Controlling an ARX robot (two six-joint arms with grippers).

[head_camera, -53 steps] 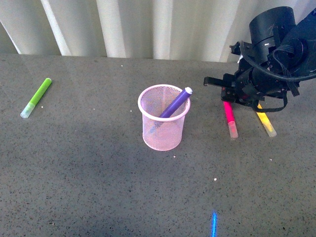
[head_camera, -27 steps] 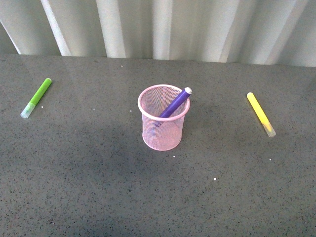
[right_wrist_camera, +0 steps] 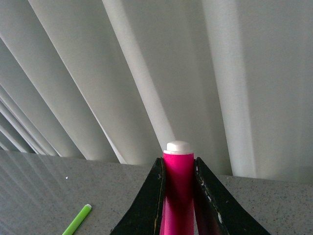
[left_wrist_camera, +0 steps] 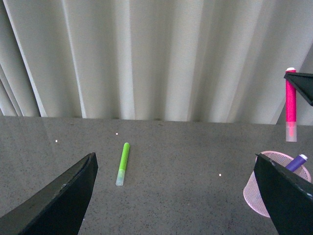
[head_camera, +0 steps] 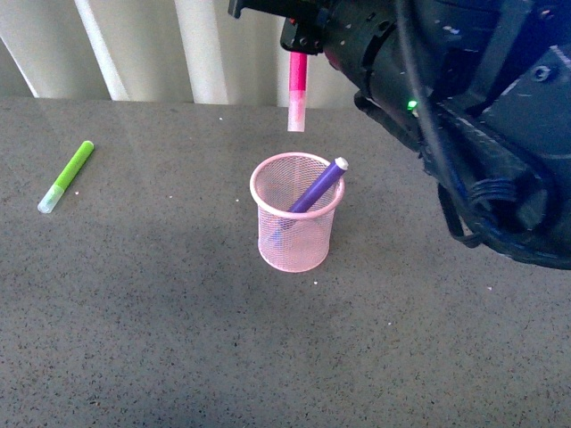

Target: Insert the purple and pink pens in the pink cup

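The pink cup (head_camera: 295,212) stands upright mid-table with the purple pen (head_camera: 317,185) leaning inside it, its end over the right rim. My right gripper (head_camera: 298,46) is shut on the pink pen (head_camera: 297,89), which hangs upright with its whitish cap up, above the cup's far rim. In the right wrist view the pink pen (right_wrist_camera: 178,188) sits clamped between the two fingers. My left gripper (left_wrist_camera: 176,196) is open and empty; in its view the cup (left_wrist_camera: 261,183), the purple pen (left_wrist_camera: 296,162) and the hanging pink pen (left_wrist_camera: 291,107) show at the right.
A lime-green marker (head_camera: 67,176) lies on the table at the far left, also in the left wrist view (left_wrist_camera: 122,163) and right wrist view (right_wrist_camera: 77,220). The right arm's bulk (head_camera: 482,134) fills the upper right. A white pleated curtain (head_camera: 178,45) backs the table.
The right arm has come back into view from the right, now carrying the pink pen upright above the cup. The yellow marker is now hidden behind the arm.
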